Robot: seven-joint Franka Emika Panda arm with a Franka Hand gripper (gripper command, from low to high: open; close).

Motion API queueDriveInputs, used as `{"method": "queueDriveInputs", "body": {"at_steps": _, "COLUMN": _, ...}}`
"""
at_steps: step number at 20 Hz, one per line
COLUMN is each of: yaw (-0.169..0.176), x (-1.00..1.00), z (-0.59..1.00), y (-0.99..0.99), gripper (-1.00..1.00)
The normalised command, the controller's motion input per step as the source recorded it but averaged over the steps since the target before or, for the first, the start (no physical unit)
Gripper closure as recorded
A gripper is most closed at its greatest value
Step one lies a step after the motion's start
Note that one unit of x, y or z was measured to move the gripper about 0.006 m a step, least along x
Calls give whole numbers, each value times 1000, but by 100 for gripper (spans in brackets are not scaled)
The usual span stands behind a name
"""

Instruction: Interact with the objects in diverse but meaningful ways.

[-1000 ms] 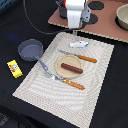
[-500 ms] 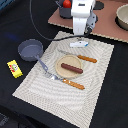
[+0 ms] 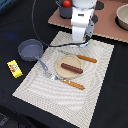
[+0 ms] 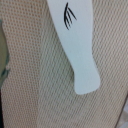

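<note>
The arm's gripper (image 3: 80, 40) sits low over the far end of the placemat (image 3: 40, 87), right above the white fish (image 4: 77, 47). Can't tell if it's open. Sausage (image 3: 70, 67) on its plate (image 3: 61, 62), saucepan (image 3: 31, 50) alongside.

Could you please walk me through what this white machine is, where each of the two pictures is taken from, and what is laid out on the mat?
The white machine is a robot arm; its grasping end, the gripper, points down at the far edge of the placemat. The wide picture comes from a camera off the arm. The close-up comes from a camera on the wrist, looking straight down at a white toy fish lying on the mat weave. On the placemat sit a plate with a sausage, plus two orange-handled utensils. Beside the mat are a saucepan and a yellow packet. A tomato sits behind the arm. The gripper's fingers are hidden, so I cannot tell whether they are open, but nothing is held.
</note>
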Motion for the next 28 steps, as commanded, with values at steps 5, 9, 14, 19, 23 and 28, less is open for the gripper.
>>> {"method": "queueDriveInputs", "body": {"at_steps": 5, "yaw": 57, "x": 170, "z": -230, "y": 0, "gripper": -100}}
{"method": "queueDriveInputs", "body": {"at_steps": 9, "yaw": 59, "x": 203, "z": -209, "y": 0, "gripper": -100}}
{"method": "queueDriveInputs", "body": {"at_steps": 14, "yaw": 56, "x": 177, "z": -225, "y": -2, "gripper": 100}}
{"method": "queueDriveInputs", "body": {"at_steps": 19, "yaw": 54, "x": 197, "z": -226, "y": -12, "gripper": 100}}
{"method": "queueDriveInputs", "body": {"at_steps": 23, "yaw": 52, "x": 240, "z": -211, "y": -14, "gripper": 100}}
{"method": "queueDriveInputs", "body": {"at_steps": 28, "yaw": 44, "x": 255, "z": -146, "y": -6, "gripper": 100}}
